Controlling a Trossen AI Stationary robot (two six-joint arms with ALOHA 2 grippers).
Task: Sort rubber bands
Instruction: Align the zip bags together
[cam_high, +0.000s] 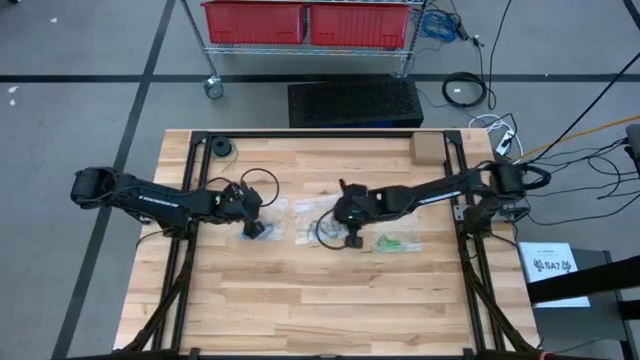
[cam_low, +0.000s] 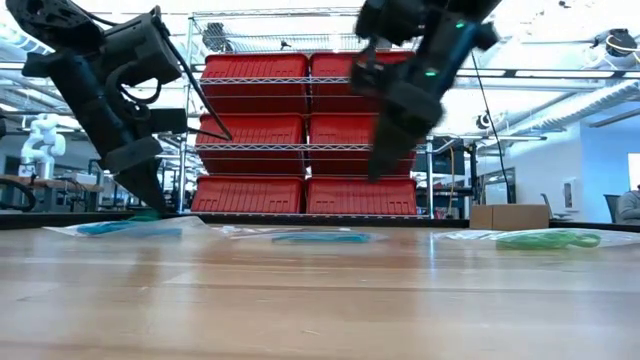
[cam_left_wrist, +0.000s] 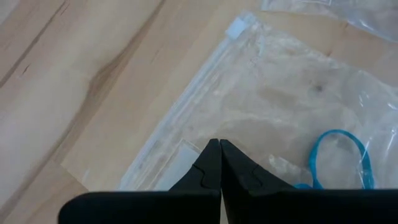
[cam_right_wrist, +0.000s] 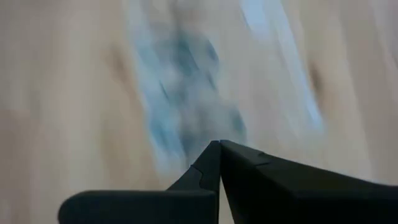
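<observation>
- The left gripper (cam_left_wrist: 219, 144) has its fingers pressed together, tips down on a clear plastic bag (cam_left_wrist: 267, 106) on the wooden bench (cam_high: 300, 290); whether bag film is caught between them cannot be told.
- A blue rubber band (cam_left_wrist: 339, 158) lies in or on that bag, just beside the left gripper's tips.
- In the low view the left gripper (cam_low: 158, 200) points down at the bench, meeting a bag with teal bands (cam_low: 120, 227).
- The right gripper (cam_right_wrist: 219, 144) also shows its fingers closed together, with nothing visibly held; the surface beyond it is blurred, with bluish patches.
- In the high view the right gripper (cam_high: 352, 238) sits near mid-bench, between two bags.
- Green rubber bands (cam_high: 397, 241) lie in a bag just right of it; in the low view they sit at the far right (cam_low: 548, 239).
- Another bag with blue bands (cam_low: 320, 238) lies mid-bench.
- Red bins (cam_low: 300, 130) fill a wire shelf behind the bench.
</observation>
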